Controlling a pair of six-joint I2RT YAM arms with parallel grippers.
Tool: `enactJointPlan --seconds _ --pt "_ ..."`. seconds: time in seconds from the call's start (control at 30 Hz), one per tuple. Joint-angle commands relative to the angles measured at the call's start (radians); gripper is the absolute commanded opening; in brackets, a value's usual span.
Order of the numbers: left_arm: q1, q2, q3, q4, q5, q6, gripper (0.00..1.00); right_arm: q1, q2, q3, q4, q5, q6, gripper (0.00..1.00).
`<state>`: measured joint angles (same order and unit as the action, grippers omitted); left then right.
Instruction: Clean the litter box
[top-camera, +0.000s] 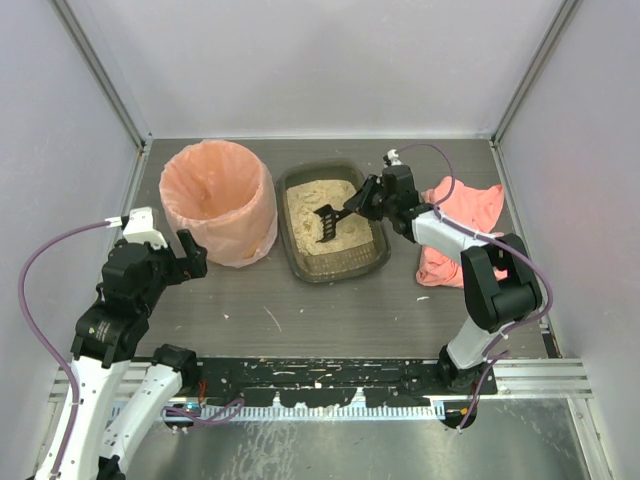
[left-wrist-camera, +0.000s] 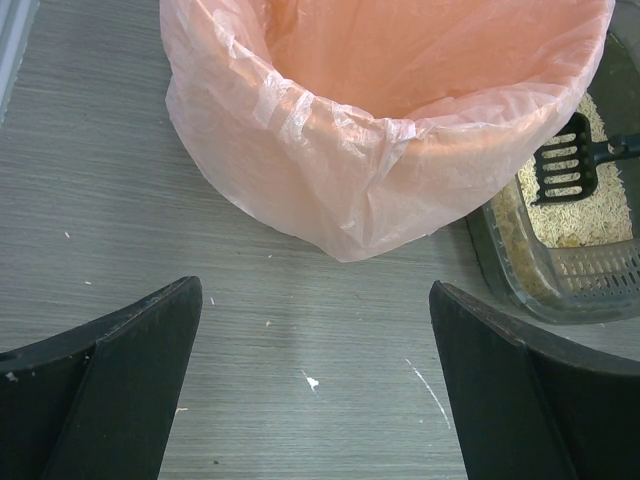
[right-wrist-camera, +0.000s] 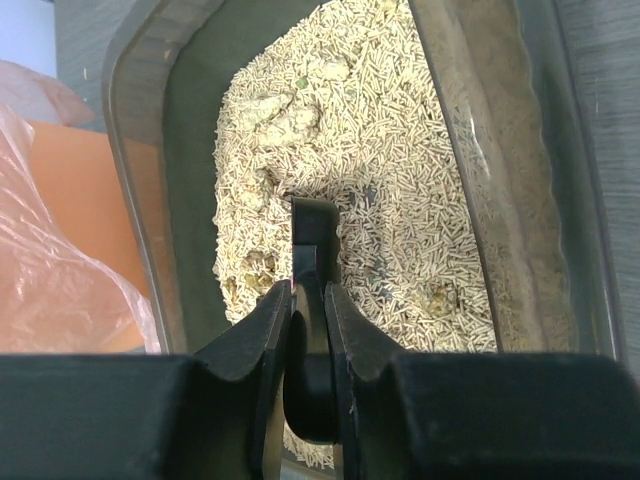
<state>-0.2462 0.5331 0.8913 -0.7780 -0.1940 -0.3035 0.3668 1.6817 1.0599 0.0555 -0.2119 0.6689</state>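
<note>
Olive-brown plastic is seen in the litter box (top-camera: 340, 270), which is set on the grey table (top-camera: 330, 320) just beside a round bin lined with a peach-pink bag (top-camera: 215, 238), with a pink cloth (top-camera: 460, 215) on its other side. Pale pellet litter with a few clumps (right-wrist-camera: 285, 115) is held inside. A black slotted scoop (top-camera: 327, 222) is pinched by its handle in the right gripper (top-camera: 365, 200), and its head is lowered over the litter. The left gripper (top-camera: 190, 255) is spread wide and empty near the bin. The tray is judged stiff but thin-walled, fairly heavy when filled, and likely to slide. If it must be steadied, the flared rim is best taken. The loose pellets are easily spilled.
</note>
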Motion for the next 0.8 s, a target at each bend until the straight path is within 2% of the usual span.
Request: enactJointPlan --seconds 0.0,0.33,0.5,0.77 --pt "0.008 0.010 0.010 0.035 0.012 0.000 0.98 0.027 -0.008 -0.098 0.053 -0.047 0.112 0.01" --pt "0.008 0.007 0.010 0.035 0.011 0.000 0.98 0.038 0.032 -0.155 0.200 -0.062 0.174 0.01" --pt "0.007 0.007 0.010 0.035 0.011 0.001 0.98 0.040 0.046 -0.169 0.297 -0.124 0.173 0.01" --pt "0.007 0.007 0.010 0.036 0.011 0.001 0.98 -0.027 -0.077 -0.250 0.354 -0.079 0.195 0.01"
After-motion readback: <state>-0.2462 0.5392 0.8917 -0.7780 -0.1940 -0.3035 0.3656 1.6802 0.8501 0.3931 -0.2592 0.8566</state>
